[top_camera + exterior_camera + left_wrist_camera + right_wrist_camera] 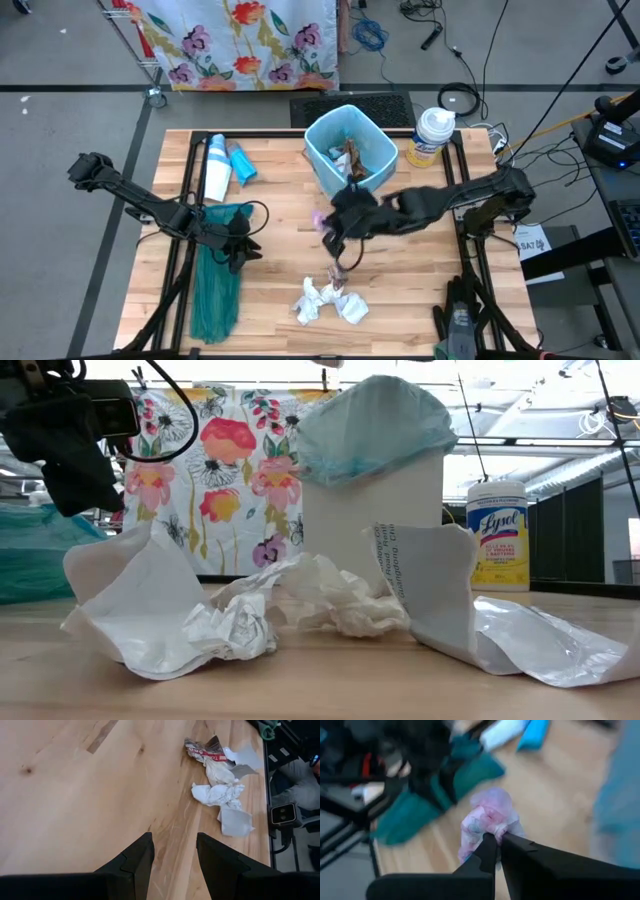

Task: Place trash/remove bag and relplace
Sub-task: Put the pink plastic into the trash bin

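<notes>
High view shows the bin (pixel 350 150) at upper centre, lined with the bag (pixel 322 158) and partly filled; white trash (pixel 328 300) remains at lower centre. Right gripper (pixel 495 839) pinches a pink scrap (pixel 487 820) — its wrist view confirms this. Left gripper (pixel 172 852) waits, fingers apart — bag swap pending.

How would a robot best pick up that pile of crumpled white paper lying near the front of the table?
Judging by shape, pinch a raised crumpled ridge of the white paper from straight above: the wad stands up in folds, and its smooth sheets curl up off the table. The open left gripper is nearest.
</notes>
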Robot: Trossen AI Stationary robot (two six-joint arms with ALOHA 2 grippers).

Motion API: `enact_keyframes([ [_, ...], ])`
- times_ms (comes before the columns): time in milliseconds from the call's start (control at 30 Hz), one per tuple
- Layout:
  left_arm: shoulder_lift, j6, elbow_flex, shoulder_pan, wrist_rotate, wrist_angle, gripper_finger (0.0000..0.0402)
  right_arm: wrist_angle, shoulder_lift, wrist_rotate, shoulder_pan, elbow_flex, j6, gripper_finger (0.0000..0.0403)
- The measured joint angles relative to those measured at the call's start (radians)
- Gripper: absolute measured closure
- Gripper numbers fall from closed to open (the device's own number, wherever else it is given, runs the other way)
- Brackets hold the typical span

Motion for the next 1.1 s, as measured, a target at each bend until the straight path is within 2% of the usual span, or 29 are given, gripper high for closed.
enact_keyframes([
  [267, -0.001, 0.001, 0.0, 0.0, 0.0, 0.0, 0.0249, 0.025, -0.11, 0.125, -0.072, 0.0, -0.109, 0.0403],
  [467, -0.054, 0.041, 0.001, 0.02, -0.001, -0.001, 0.0249, 0.025, -0.138, 0.203, -0.167, 0.001, -0.213, 0.0401],
  [700, -0.113, 0.118, 0.001, 0.124, -0.006, -0.003, 0.0249, -0.041, -0.136, 0.218, -0.292, 0.001, -0.253, 0.0391],
  [867, -0.126, 0.155, 0.001, 0.19, 0.023, -0.005, 0.0249, -0.14, -0.134, 0.21, -0.359, 0.001, -0.196, 0.0384],
  [1000, -0.126, 0.162, 0.001, 0.23, 0.05, -0.011, 0.0249, -0.21, -0.134, 0.144, -0.39, 0.001, -0.17, 0.0357],
  [1100, -0.126, 0.164, 0.001, 0.251, 0.054, -0.011, 0.0249, -0.23, -0.134, 0.134, -0.398, 0.001, -0.156, 0.0329],
])
